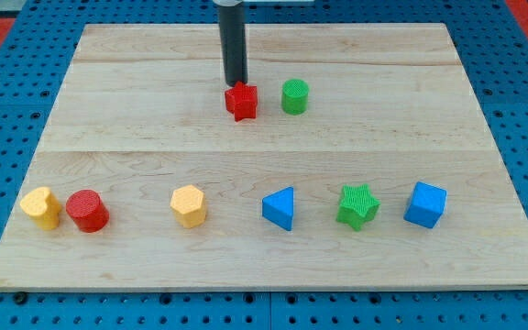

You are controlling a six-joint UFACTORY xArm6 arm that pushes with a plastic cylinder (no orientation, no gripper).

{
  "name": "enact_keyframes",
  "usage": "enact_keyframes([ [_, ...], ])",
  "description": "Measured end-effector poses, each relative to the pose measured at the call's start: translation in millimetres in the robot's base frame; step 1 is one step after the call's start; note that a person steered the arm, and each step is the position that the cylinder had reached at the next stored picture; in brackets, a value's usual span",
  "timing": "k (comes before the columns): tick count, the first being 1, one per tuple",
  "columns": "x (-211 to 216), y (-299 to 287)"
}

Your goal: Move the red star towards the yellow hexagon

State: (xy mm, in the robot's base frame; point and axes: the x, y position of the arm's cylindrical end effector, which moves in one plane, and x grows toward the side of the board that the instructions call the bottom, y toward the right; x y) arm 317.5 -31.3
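The red star [241, 101] lies in the upper middle of the wooden board. My tip [236, 83] stands right at its top edge, touching or almost touching it on the side toward the view's top. The yellow hexagon [189, 205] lies well below and to the left of the star, in the lower row of blocks.
A green cylinder [294, 96] stands just right of the star. The lower row holds a yellow heart [40, 207], a red cylinder [87, 211], a blue triangle [280, 208], a green star [357, 205] and a blue cube [425, 203]. The board [136, 137] lies on a blue pegboard.
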Motion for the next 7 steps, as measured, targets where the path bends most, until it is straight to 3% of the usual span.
enact_keyframes([
  [1, 25, 18],
  [7, 142, -93],
])
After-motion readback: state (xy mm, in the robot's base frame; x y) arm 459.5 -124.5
